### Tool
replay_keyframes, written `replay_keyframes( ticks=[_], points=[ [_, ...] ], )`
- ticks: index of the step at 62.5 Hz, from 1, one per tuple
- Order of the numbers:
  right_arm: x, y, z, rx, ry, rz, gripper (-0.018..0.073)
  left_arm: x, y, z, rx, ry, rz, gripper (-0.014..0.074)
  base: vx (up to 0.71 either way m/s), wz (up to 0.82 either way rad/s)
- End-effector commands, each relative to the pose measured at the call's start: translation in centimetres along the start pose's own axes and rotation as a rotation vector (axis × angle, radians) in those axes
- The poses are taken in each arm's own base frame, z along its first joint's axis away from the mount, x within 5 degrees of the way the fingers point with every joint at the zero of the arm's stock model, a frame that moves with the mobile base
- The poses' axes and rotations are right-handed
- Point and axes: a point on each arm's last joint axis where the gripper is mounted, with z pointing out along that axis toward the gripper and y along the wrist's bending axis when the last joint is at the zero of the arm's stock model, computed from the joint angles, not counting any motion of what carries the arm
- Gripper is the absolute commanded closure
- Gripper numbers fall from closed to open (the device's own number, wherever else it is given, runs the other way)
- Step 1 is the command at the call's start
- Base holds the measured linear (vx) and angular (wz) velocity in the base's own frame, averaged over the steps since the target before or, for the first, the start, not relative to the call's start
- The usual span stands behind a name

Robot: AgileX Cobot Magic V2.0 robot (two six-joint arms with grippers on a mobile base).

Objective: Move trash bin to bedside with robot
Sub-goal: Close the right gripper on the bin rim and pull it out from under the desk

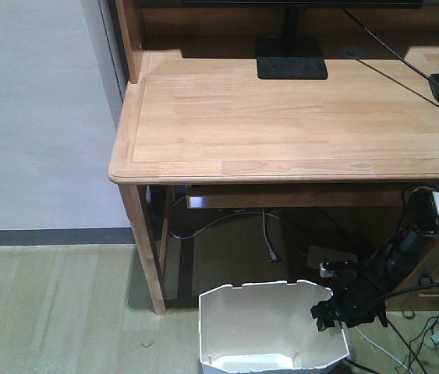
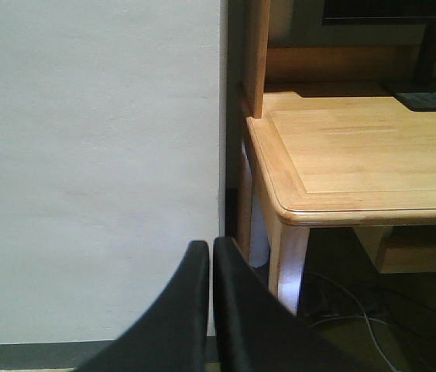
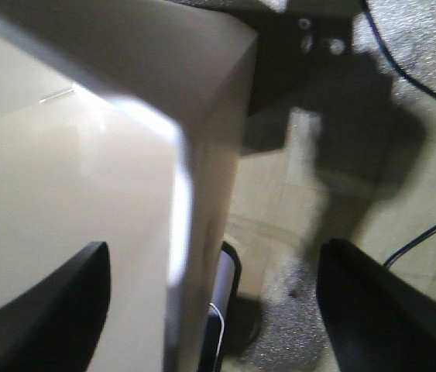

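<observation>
Right fingers [image 3: 55, 310] are spread wide, smooth, black and tapered, straddling the right wall of the trash bin [image 1: 254, 323]. One finger is inside by the glossy cream plastic, the other outside over the floor, and nothing is clamped. The bin stands on the pale wood-grain floor [image 1: 55, 312], its rim cut-cornered with small notches, its walls narrowing downward. Left fingers [image 2: 194, 310], curved matte black, are pressed together and hold nothing, with a plain white wall [image 2: 86, 155] beyond them. Past the bin, loose cables [image 1: 270, 241] hang under the light wooden worktop [image 1: 281, 125] with its rounded edge. Farthest back sits a flat black monitor base [image 1: 291, 61].
</observation>
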Motion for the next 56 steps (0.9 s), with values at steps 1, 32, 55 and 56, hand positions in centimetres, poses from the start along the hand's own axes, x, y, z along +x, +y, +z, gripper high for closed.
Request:
replay_keyframes(
  ticks=[1,32,55,56],
  points=[
    [-1.6,0.1,-1.2,-0.032,-0.03,-0.003,0.0109,-0.1,0.0,0.1,0.004,-0.065,-0.008,0.0603,0.0,0.0],
    [-2.2,-0.9,-2.5,-0.126,-0.051,0.043,0.0569,-0.1,0.0,0.1,0.004,-0.065,-0.008,0.0603,0.0,0.0],
    [-3.4,-0.5,-7.6,-0.215,-0.178,0.012,0.0566,-0.1,0.0,0.1,0.004,-0.065,-0.008,0.0603,0.0,0.0],
    [-3.2,-0.4,-7.6,-0.214,-0.177,0.009,0.0566,-0.1,0.0,0.1,0.004,-0.065,-0.008,0.0603,0.0,0.0]
  ],
)
